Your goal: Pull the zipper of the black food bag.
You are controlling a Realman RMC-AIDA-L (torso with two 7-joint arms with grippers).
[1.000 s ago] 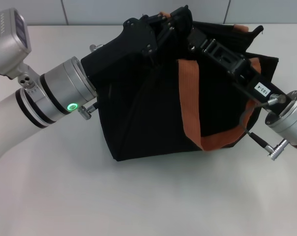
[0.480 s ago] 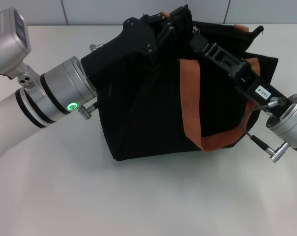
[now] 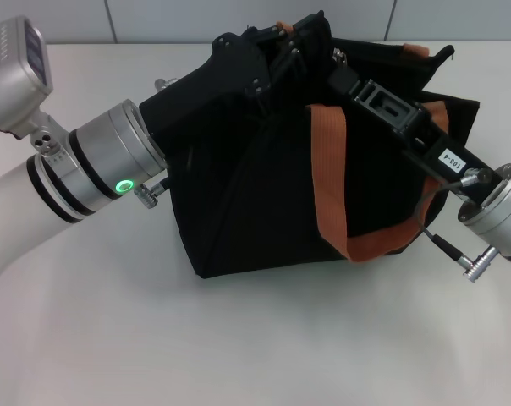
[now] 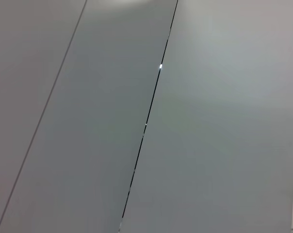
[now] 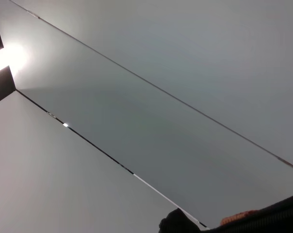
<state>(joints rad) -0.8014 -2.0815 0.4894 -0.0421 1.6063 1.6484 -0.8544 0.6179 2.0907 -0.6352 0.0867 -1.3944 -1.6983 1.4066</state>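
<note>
The black food bag [image 3: 247, 194] stands in the middle of the white table, with an orange-brown strap [image 3: 327, 186] hanging down its front. My left gripper [image 3: 302, 34] reaches in from the left and is shut on the bag's raised top edge. My right gripper [image 3: 338, 63] reaches in from the right, along the bag's top. It is closing at the zipper [image 3: 338, 56], which shows only as a small silvery bit at its tip. A bit of the bag [image 5: 277, 216] and strap [image 5: 236, 217] shows in the right wrist view.
The white table [image 3: 239, 338] runs in front of and around the bag. A tiled wall [image 3: 196, 17] stands behind it. The left wrist view shows only grey panels [image 4: 146, 116].
My right arm has hardly moved, its gripper staying at the bag's top. A silvery bit now shows at its tip. The left arm and the bag have hardly moved.
</note>
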